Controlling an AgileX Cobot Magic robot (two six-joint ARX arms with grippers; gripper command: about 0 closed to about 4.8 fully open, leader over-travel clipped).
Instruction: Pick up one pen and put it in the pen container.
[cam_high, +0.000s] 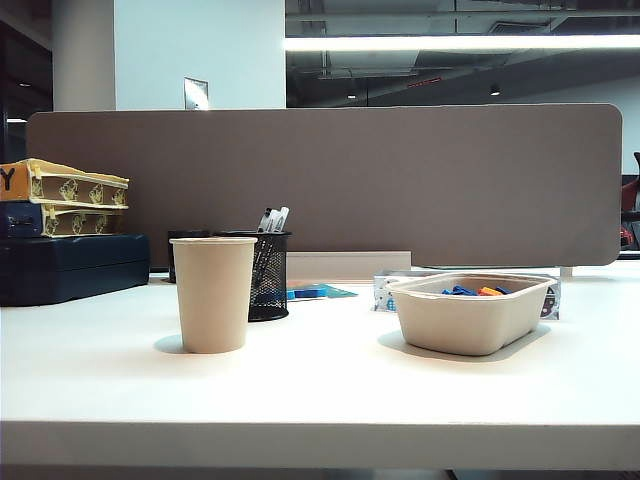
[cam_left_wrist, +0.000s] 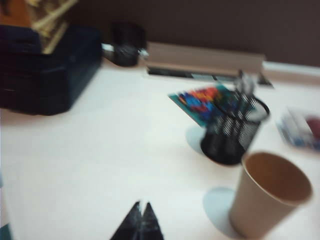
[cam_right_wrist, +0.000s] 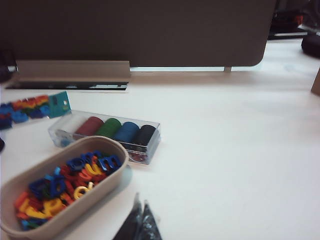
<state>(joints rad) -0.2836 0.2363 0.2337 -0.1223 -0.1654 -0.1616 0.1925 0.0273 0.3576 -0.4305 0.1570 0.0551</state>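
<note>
Black-barrelled pens with white ends (cam_high: 272, 220) standing upright inside black wire-mesh cylindrical cup (cam_high: 268, 276), tips above rim. Tan paper cup (cam_high: 213, 294) just beside it, nearer camera. Shallow beige tray (cam_high: 470, 322) (small coloured pieces inside) well apart. Left gripper (cam_left_wrist: 140, 208) closed, empty, above bare table. Right gripper (cam_right_wrist: 140, 206) closed, empty, near tray.

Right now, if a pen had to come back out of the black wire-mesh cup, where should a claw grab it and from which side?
Probably the white cap ends of the black-barrelled pens, the only part showing above the black wire-mesh cup. Come from above, along their slight lean; the mesh wall and the tan paper cup in front block side access. Left claw and right claw are both shut and holding nothing.
</note>
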